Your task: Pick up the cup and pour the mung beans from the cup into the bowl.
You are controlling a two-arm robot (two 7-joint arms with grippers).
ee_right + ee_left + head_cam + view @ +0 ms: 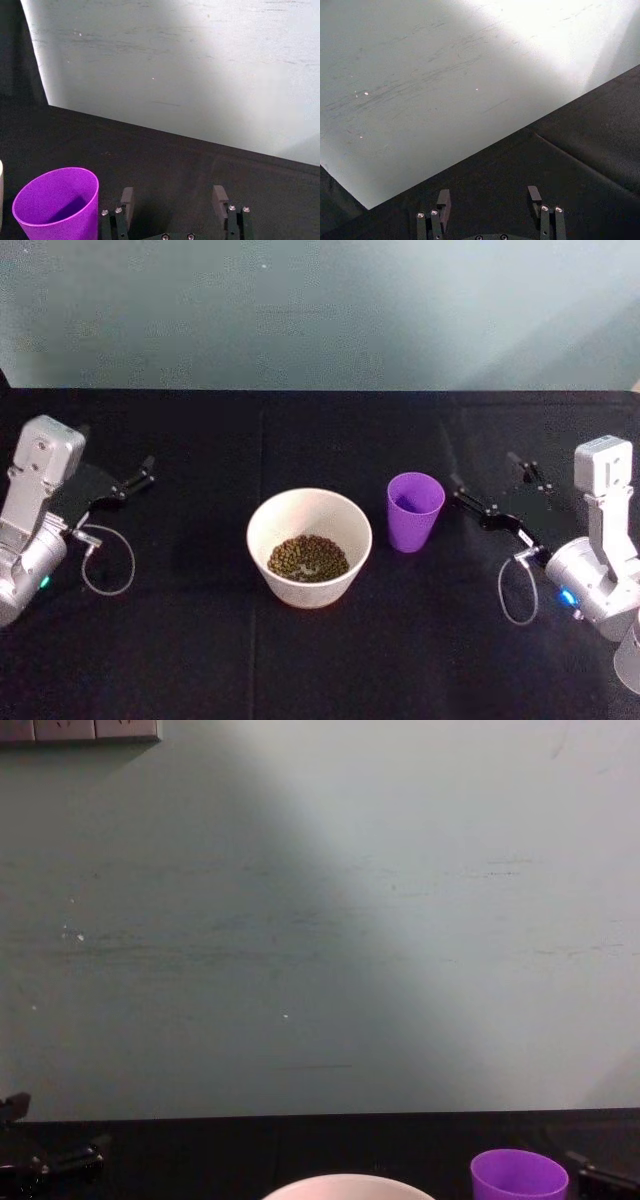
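Bowl (309, 545): wide, round, pale-rimmed, standing upright on the black desk (200, 660) nearest the head camera, between the two arms and on the far side of the cup from the right claw; a layer of mung beans (308, 558) already covers its bottom. Cup (414, 511): small, purple, smooth tapered plastic, no handle, upright, apart from the bowl and just beside the right claw (488, 499), off the tip of its inner finger. Its interior reads as purple shadow in both the head and right wrist views, with no beans that can be made out, so it is judged empty or nearly so. Handling: judged very light, thin-walled and somewhat flexible, with a slick surface; a hard squeeze could deform it, and a nudge could tip or slide it. Best hold is judged to be across the side wall about mid-height or slightly above, where the taper widens and resists slipping downward, with the rim left free for pouring. Right claw: spread, fingers (219, 196) well apart with nothing between them, low over the desk; the cup sits to one side of the gap, not inside it. Left claw (134, 481): likewise spread and holding nothing, parked well apart from bowl and cup at the desk's left side.
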